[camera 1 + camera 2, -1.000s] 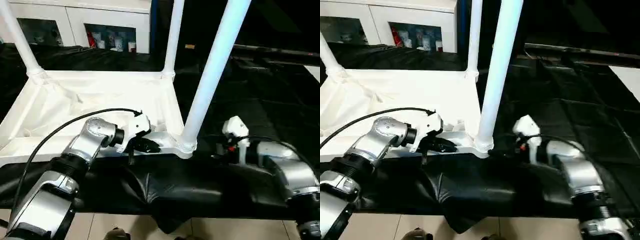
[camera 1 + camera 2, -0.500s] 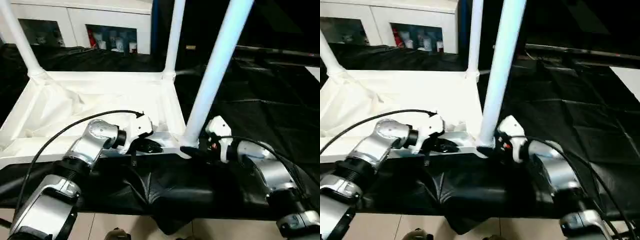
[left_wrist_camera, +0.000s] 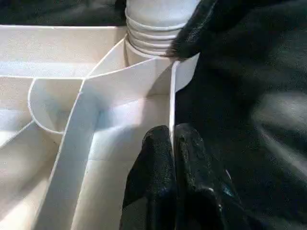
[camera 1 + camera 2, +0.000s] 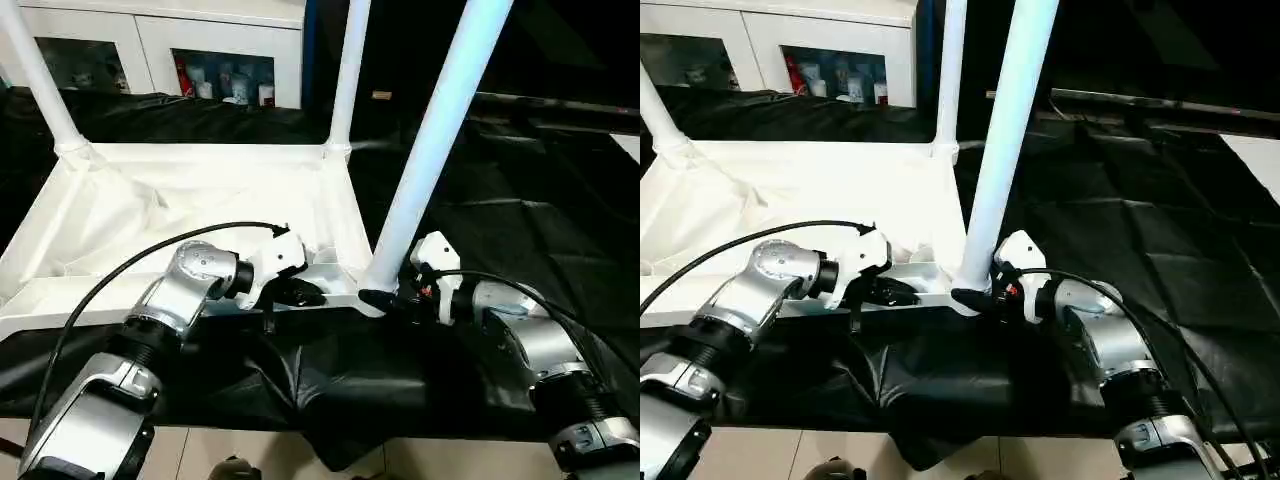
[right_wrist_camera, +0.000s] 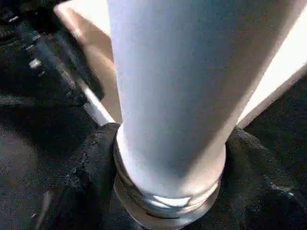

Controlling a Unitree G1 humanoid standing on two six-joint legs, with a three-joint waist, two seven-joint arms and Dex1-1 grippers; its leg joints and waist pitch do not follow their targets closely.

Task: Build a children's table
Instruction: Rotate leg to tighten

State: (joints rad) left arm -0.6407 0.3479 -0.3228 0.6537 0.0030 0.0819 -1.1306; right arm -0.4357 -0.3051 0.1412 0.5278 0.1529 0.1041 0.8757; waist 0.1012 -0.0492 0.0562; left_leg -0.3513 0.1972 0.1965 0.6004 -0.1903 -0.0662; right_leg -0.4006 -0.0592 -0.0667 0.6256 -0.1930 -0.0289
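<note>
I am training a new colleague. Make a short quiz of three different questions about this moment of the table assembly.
1. True or false: the left tool pinches the near edge wall of the upside-down tabletop.
2. Multiple choice: how many legs stand in corner sockets in the head views? A) one B) two C) three
3. Fill in: the right tool has its fingers on either side of the base of the nearest ____.

Key:
1. True; the left wrist view shows both fingers with the thin wall between them.
2. C: the nearest leg, a far leg and a far-left leg.
3. leg
</note>
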